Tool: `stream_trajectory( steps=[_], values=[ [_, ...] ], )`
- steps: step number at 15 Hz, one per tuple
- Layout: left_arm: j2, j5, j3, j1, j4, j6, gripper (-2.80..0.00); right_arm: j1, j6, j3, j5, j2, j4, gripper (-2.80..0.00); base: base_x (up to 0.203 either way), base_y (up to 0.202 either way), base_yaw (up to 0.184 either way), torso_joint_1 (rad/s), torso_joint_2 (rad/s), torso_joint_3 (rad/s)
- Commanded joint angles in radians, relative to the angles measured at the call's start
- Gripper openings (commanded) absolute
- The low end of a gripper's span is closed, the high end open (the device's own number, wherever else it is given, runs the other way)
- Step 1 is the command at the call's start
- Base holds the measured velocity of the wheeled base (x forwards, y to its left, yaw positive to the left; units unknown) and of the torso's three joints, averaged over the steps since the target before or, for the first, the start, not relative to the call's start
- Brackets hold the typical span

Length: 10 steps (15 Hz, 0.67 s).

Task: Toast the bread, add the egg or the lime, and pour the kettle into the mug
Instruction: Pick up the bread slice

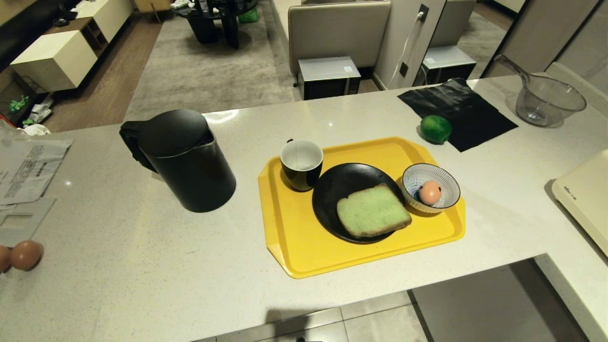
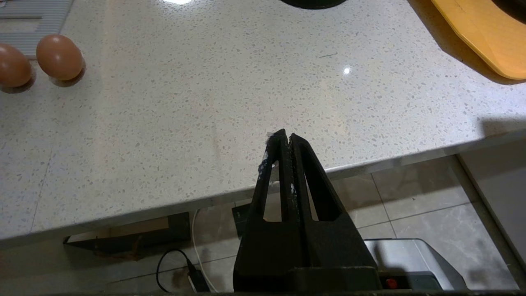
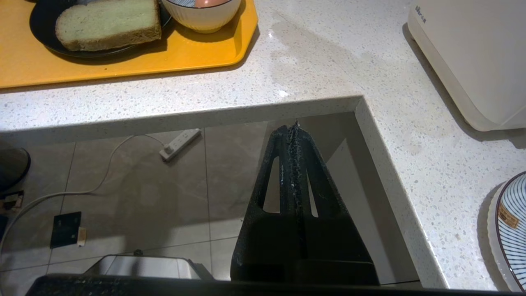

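Note:
A pale green bread slice [image 1: 373,211] [image 3: 109,24] lies on a black plate [image 1: 335,187] on the yellow tray [image 1: 294,237]. On the same tray stand the black mug [image 1: 301,164], white inside, and a striped bowl [image 1: 431,187] holding an egg [image 1: 430,192]. The lime [image 1: 435,128] rests at the edge of a black cloth. Left of the tray stands the black kettle [image 1: 183,159]. Neither arm shows in the head view. My left gripper [image 2: 286,137] hangs shut and empty by the counter's front edge. My right gripper [image 3: 292,128] is shut and empty over the floor in the counter's corner notch.
Two brown eggs [image 1: 23,255] [image 2: 58,56] sit at the counter's left edge, near papers [image 1: 28,166]. A clear long-handled bowl [image 1: 546,99] stands at the back right. A cream appliance [image 1: 586,197] [image 3: 476,57] and a striped plate [image 3: 509,230] occupy the right wing. A power strip [image 3: 180,144] lies on the floor.

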Motion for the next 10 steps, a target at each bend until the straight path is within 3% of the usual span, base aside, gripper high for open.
stream_trajectory(
  steps=[1,10],
  values=[
    [-0.001,0.000,0.000,0.000,-0.001,0.000,-2.80,0.000,0.000,0.014,-0.003,0.002,0.001,-2.80,0.000,0.000,0.000,0.000,0.00,0.000],
    [-0.001,0.000,0.000,0.000,-0.001,0.000,-2.80,0.000,0.000,-0.032,0.008,0.002,0.008,-2.80,0.000,0.000,0.000,0.000,0.00,0.000]
  ],
)
